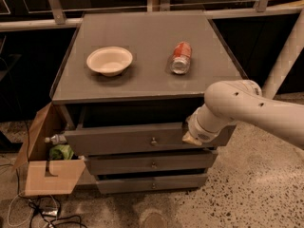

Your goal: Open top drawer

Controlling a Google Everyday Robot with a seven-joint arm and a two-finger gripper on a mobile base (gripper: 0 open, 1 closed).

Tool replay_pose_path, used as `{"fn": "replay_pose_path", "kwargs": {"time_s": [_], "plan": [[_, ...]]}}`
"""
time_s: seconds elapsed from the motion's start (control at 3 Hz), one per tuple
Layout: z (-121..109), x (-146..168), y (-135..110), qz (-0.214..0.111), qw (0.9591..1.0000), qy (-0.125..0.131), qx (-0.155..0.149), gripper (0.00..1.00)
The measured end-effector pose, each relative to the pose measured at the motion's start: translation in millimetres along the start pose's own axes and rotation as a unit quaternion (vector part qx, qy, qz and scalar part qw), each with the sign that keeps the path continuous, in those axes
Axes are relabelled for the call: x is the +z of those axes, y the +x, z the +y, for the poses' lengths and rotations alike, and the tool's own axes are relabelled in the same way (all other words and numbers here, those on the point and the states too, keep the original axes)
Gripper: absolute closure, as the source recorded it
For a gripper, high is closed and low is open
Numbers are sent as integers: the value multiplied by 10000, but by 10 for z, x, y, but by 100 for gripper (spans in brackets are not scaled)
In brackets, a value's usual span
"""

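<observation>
The top drawer [123, 139] is the widest grey drawer front, with a small brass knob [153, 141] at its centre. It stands pulled out, leaving a dark gap under the cabinet top [147, 75]. My white arm comes in from the right. Its gripper [190, 137] is at the drawer's right end, just right of the knob, and the wrist hides most of it. Two narrower drawer fronts [152, 164] sit below.
A white bowl [109, 60] and a red-and-silver can [181, 58] lying on its side rest on the cabinet top. An open cardboard box [45, 167] with a bottle and green item stands at the cabinet's left. Cables lie on the speckled floor. A white pole [285, 56] rises at right.
</observation>
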State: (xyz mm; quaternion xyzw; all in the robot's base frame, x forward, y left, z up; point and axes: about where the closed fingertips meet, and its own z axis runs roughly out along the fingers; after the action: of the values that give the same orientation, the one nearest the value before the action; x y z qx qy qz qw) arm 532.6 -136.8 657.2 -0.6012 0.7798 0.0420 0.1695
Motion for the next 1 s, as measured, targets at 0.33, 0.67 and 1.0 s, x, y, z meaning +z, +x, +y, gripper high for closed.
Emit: {"fn": "replay_pose_path", "kwargs": {"time_s": [0.33, 0.67, 1.0], "plan": [[-8, -26, -10, 0, 10000, 0, 0, 100], [-20, -63, -23, -1, 10000, 0, 0, 100], [-29, -83, -31, 0, 10000, 0, 0, 100]]}}
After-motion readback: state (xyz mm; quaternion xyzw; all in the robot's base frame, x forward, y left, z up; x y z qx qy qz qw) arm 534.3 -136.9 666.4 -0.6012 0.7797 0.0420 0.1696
